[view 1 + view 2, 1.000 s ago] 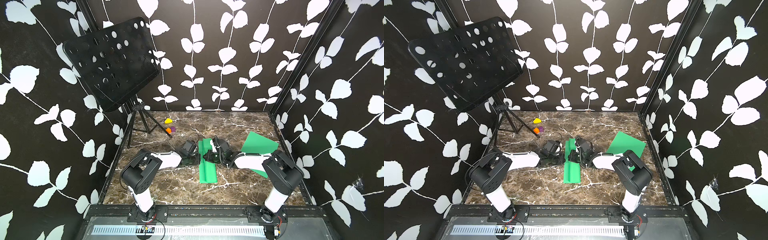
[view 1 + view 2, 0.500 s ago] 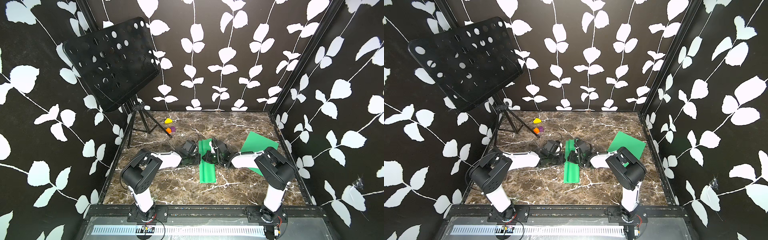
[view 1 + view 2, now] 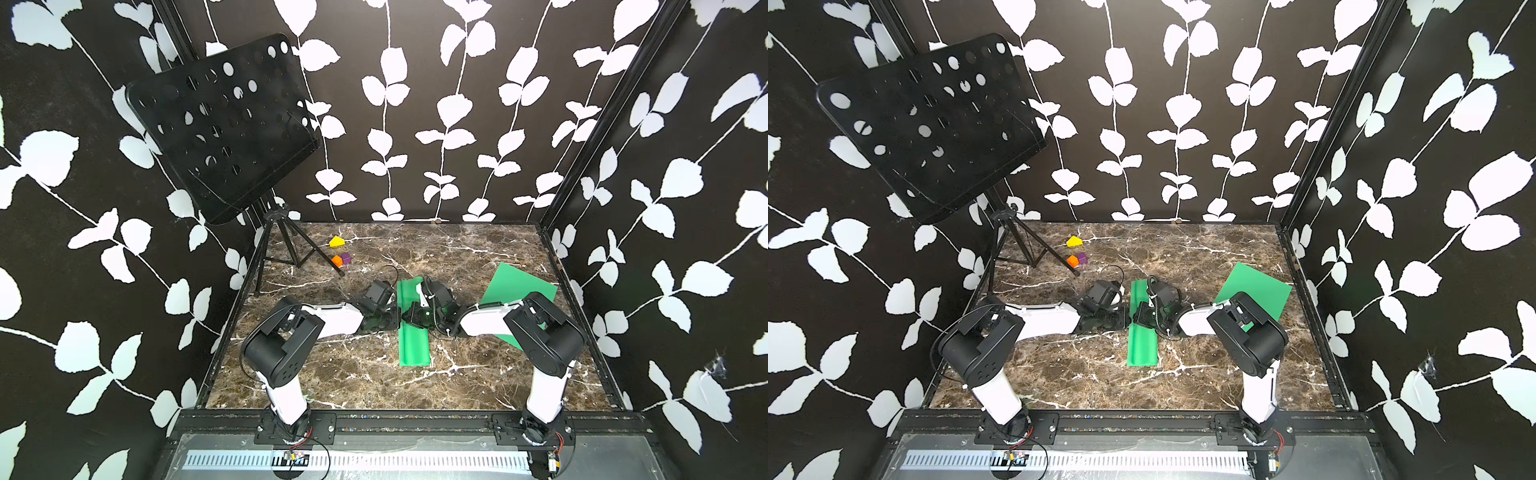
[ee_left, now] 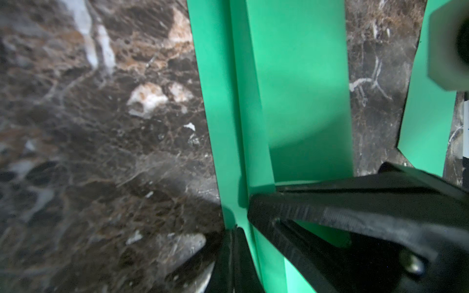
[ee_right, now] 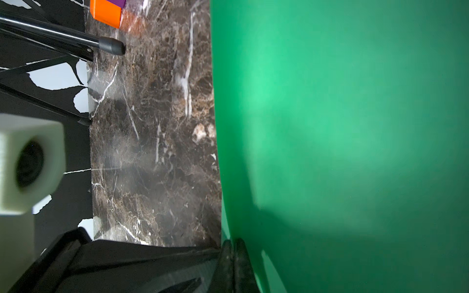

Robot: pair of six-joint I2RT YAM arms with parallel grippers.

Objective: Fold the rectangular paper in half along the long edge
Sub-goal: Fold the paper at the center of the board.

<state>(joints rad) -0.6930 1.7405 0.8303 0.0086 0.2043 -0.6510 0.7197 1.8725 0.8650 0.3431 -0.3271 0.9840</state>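
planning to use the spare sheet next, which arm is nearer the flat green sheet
Right. The right arm has its elbow overlapping the flat green sheet in both top views; the left arm lies beyond the folded paper, away from it.

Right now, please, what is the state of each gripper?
Left gripper: closed, tips at the folded green paper; a pinch cannot be told.
Right gripper: closed, tips at the paper's edge; a pinch cannot be told.
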